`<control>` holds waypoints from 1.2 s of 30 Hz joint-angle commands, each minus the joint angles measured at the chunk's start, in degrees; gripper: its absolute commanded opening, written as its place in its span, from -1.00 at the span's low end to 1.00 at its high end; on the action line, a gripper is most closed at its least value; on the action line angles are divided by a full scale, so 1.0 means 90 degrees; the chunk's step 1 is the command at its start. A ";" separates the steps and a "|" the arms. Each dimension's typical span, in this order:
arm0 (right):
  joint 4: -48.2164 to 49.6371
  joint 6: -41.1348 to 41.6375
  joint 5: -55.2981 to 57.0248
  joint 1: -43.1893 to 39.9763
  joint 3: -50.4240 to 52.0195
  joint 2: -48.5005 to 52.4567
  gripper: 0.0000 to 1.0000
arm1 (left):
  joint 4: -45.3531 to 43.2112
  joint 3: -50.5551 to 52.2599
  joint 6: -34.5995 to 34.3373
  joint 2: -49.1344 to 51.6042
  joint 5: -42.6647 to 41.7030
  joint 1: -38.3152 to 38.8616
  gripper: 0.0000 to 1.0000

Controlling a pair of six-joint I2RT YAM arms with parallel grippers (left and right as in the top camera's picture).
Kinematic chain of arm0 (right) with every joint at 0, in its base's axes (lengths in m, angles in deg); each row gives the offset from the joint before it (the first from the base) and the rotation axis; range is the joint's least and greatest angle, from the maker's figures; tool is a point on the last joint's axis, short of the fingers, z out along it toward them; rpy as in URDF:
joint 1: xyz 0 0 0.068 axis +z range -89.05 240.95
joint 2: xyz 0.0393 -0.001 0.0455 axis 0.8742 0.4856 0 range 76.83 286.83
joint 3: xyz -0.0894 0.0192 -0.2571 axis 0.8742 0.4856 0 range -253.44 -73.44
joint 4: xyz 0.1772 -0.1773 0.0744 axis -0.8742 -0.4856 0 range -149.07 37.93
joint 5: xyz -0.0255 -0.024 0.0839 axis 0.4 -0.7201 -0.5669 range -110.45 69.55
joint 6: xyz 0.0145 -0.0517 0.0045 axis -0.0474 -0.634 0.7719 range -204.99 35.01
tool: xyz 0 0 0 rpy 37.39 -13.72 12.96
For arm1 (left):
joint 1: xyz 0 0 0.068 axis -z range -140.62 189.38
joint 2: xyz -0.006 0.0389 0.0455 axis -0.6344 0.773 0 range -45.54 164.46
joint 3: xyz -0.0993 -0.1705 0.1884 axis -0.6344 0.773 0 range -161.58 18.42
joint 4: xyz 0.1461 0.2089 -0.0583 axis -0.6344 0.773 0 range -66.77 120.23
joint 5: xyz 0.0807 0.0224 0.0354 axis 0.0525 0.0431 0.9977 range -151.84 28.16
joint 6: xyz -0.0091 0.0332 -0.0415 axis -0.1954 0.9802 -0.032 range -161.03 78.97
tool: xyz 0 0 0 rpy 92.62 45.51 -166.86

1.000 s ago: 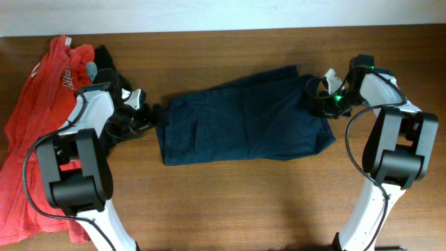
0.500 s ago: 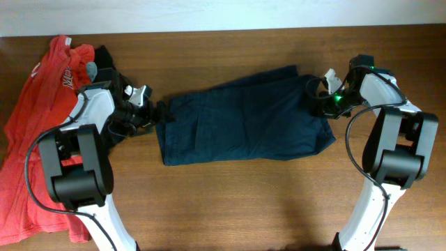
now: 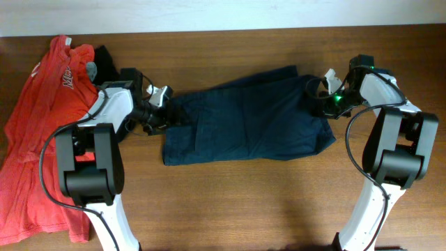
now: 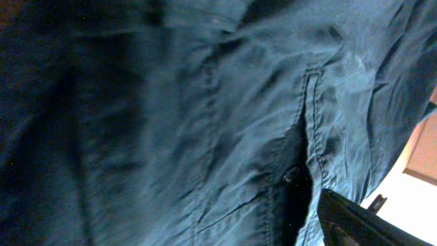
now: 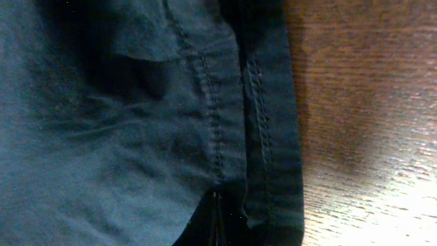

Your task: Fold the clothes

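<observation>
The navy shorts (image 3: 244, 122) lie flat across the middle of the table. My left gripper (image 3: 166, 113) is open at their left edge, its fingers straddling the bunched cloth. Navy fabric (image 4: 171, 123) with a seam and a button fills the left wrist view, where only one fingertip (image 4: 355, 222) shows at the bottom right. My right gripper (image 3: 315, 97) sits at the shorts' upper right edge. In the right wrist view it is shut (image 5: 217, 229) on the stitched hem of the shorts (image 5: 102, 137).
A red-orange T-shirt (image 3: 42, 125) is spread over the table's left end, with a small black garment (image 3: 104, 59) at its top right. Bare wooden table (image 3: 244, 202) runs in front of the shorts and beside the hem (image 5: 362, 102).
My left gripper has moved right onto the shorts' left edge, pushing that edge slightly right. The right arm has not moved.
</observation>
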 commanded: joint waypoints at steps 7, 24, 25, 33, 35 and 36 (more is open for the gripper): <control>-0.0085 -0.0051 0.0250 0.0032 0.0024 0.0143 -0.92 | 0.0153 0.0223 0.0121 0.0495 0.0352 -0.0053 -0.68; -0.0561 0.0243 0.0177 0.0221 0.0024 0.0143 -0.92 | 0.0248 0.0197 0.0129 -0.0911 0.0095 -0.0636 -0.99; -0.0583 0.0245 0.0177 0.0308 0.0024 0.0143 -0.92 | 0.0245 0.0197 0.0126 -0.0991 0.0092 -0.0627 -0.99; -0.0529 0.0967 0.0231 0.0797 0.0027 0.0143 -0.92 | 0.0245 0.0148 0.0126 -0.1668 0.0097 -0.0673 -0.99; -0.0512 0.1093 0.0228 0.0874 0.0027 0.0143 -0.92 | 0.0245 0.0085 0.0126 -0.1848 0.0100 -0.0748 -0.99; -0.0512 0.1110 0.0223 0.0913 0.0027 0.0143 -0.92 | 0.0245 0.0056 0.0126 -0.1926 0.0100 -0.0784 -0.98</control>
